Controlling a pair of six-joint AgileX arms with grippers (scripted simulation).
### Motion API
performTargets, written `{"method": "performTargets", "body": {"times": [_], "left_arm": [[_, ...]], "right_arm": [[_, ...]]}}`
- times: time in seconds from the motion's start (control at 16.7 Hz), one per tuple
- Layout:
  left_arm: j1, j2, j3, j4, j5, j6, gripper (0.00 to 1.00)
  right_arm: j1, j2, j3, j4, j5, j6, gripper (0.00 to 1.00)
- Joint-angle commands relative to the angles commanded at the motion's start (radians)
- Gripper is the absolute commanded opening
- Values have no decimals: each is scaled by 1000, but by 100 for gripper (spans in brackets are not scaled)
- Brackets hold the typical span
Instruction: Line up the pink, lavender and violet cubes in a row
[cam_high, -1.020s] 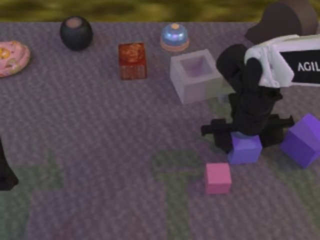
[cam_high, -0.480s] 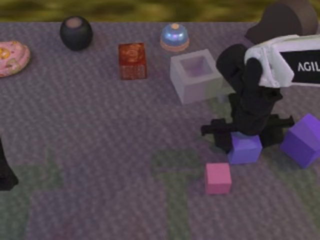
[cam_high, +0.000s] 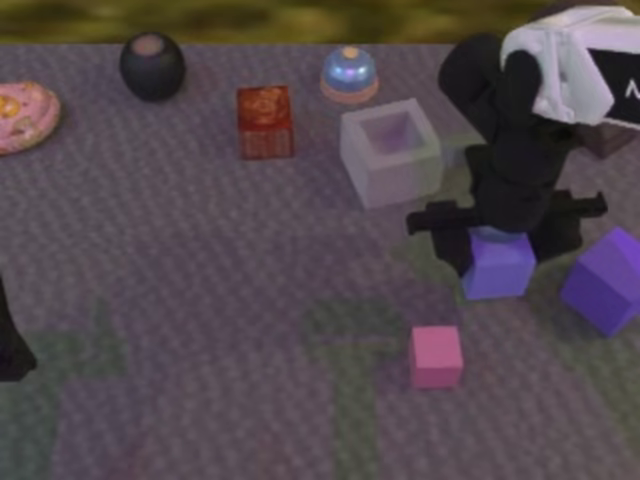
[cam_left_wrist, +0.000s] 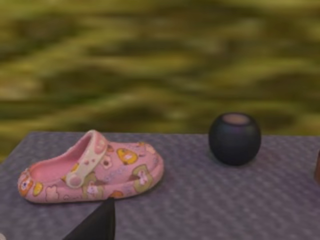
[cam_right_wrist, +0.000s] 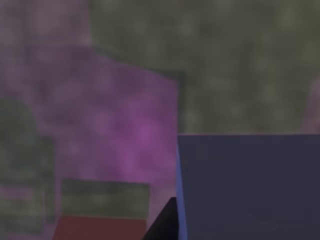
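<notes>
My right gripper (cam_high: 497, 248) is shut on the lavender cube (cam_high: 497, 268) and holds it a little above the table at the right. In the right wrist view that cube (cam_right_wrist: 250, 185) fills the near corner beside one dark finger (cam_right_wrist: 165, 225). The violet cube (cam_high: 605, 282) rests just right of it, turned at an angle. Lower and to the left sits the small pink cube (cam_high: 436, 356), apart from both. My left gripper (cam_high: 8, 350) is parked at the table's left edge, open and holding nothing.
A pale grey hollow box (cam_high: 390, 150) stands just behind and left of the right gripper. Along the back are a patterned red-orange cube (cam_high: 265, 122), a blue domed bell (cam_high: 349, 73), a dark round pot (cam_high: 152, 66) and a pink clog (cam_high: 22, 115).
The right arm has risen and drawn back, and the lavender cube has come up off the table with it. The pink and violet cubes have stayed put.
</notes>
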Motion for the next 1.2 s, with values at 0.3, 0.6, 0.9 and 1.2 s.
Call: {"method": "performTargets", "body": {"times": [0.3, 0.6, 0.9, 1.2], "left_arm": [[0, 0, 0, 0, 0, 0, 100], [0, 0, 0, 0, 0, 0, 100], [0, 0, 0, 0, 0, 0, 100], [0, 0, 0, 0, 0, 0, 100]], "right_arm": [[-4, -14, 17, -28, -1, 1, 0], [97, -3, 51, -57, 2, 119, 0], [297, -5, 95, -106, 5, 395, 0], [357, -15, 104, -116, 6, 460, 0]]}}
